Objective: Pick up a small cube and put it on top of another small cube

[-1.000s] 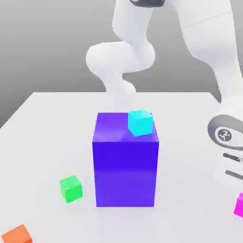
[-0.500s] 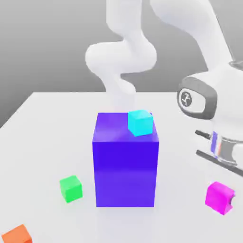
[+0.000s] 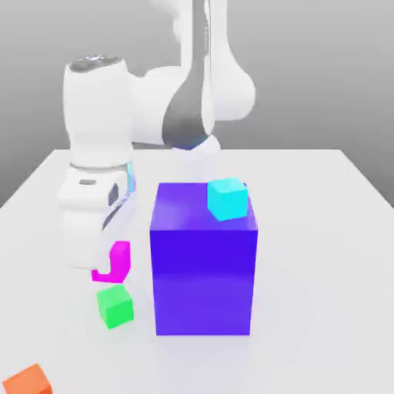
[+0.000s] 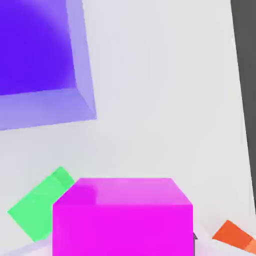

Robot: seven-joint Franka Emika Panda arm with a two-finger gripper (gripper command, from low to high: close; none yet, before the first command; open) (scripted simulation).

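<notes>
The magenta cube [image 3: 117,262] hangs clamped in the gripper [image 3: 111,265], just above and behind the green cube [image 3: 115,306] on the table [image 3: 323,231] (no writing readable anywhere). Beside them stands the big blue-purple block [image 3: 203,269], a cyan cube [image 3: 227,198] on top; an orange cube [image 3: 28,381] sits well apart.

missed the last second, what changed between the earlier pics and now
The arm swung from the exterior view's right across to its left, carrying the pink cube in its shut gripper. The cube now hangs just above the green cube, not yet released. The green cube, blue block, cyan cube on top of it, and orange cube stayed put.
</notes>
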